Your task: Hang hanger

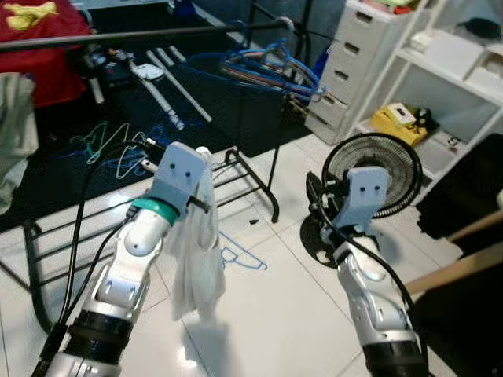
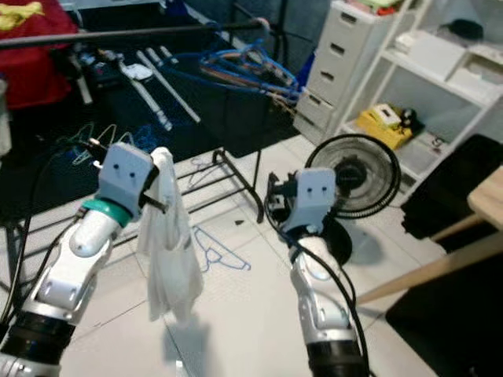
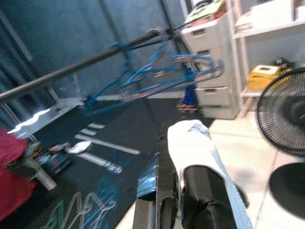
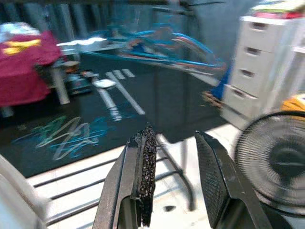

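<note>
My left gripper (image 1: 198, 182) is clamped on a white cloth (image 1: 196, 259); my right gripper (image 4: 174, 183) is empty, fingers parted.

The cloth hangs limp from my left fingers (image 3: 205, 200) over the white tiled floor (image 1: 267, 330). A blue hanger (image 1: 242, 258) lies flat on that floor between my two arms. More blue hangers (image 1: 271, 67) hang bunched on the dark rail (image 1: 141, 33) ahead, and a black fan (image 1: 376, 169) stands just beyond my right gripper.

left pincer (image 3: 183, 191) clamps white cloth (image 3: 200, 148) | blue hangers (image 3: 157, 78) on rail (image 3: 71, 69) | fan (image 3: 283, 112)
</note>
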Robot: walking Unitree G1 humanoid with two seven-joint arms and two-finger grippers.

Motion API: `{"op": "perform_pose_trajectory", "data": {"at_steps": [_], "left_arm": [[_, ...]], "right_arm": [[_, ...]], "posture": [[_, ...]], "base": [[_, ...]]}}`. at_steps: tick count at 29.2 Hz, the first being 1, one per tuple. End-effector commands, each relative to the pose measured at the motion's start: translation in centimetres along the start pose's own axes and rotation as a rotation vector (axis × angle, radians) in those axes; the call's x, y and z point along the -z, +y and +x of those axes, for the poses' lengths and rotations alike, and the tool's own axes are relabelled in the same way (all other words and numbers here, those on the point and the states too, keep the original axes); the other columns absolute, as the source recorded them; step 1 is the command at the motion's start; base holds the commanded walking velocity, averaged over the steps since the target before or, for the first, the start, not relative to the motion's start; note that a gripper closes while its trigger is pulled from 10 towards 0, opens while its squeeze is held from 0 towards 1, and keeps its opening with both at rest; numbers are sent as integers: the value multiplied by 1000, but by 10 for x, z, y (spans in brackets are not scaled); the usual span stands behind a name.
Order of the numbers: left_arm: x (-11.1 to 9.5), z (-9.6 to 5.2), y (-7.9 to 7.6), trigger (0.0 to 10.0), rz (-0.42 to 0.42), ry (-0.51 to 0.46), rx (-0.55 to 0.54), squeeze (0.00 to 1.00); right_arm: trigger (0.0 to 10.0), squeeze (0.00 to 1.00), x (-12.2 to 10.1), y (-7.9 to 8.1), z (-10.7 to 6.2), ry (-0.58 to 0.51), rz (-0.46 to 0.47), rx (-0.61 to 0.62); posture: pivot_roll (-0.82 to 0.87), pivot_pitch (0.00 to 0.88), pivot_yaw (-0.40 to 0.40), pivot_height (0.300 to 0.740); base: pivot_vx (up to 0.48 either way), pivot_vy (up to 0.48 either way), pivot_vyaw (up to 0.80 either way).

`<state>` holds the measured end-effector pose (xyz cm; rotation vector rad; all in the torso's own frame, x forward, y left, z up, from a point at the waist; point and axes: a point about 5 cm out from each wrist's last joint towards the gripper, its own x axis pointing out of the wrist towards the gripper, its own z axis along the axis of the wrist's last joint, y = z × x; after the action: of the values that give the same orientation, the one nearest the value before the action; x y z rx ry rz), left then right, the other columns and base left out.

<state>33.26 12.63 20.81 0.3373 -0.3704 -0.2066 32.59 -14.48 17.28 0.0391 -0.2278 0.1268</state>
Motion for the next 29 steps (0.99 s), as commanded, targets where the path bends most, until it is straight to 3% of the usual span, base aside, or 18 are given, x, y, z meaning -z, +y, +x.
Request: {"op": "perform_pose_trajectory", "data": {"at_steps": [1,7,23,26,29], "left_arm": [[-5,2,-6,10000,0,-26,22,0],[-4,2,-6,10000,1,-24,22,0],[11,-4,8,10000,-28,51,-37,0],[14,-10,12,10000,-33,71,-47,0],[18,-17,16,10000,-105,122,-68,0]], "right_arm": [[10000,0,4,-9,-3,17,-13,30],[10000,0,4,-9,-3,16,-14,30],[10000,0,2,-1,-3,0,-43,-11],[10000,0,2,2,-2,2,-59,-23],[10000,0,1,6,-3,-1,-71,-47]], "posture": [[0,26,36,740],[1,27,36,740],[13,31,37,740],[18,32,39,740],[20,34,40,740]], "base": [[480,0,-706],[480,0,-678],[480,0,0],[445,0,719],[249,0,798]]}}
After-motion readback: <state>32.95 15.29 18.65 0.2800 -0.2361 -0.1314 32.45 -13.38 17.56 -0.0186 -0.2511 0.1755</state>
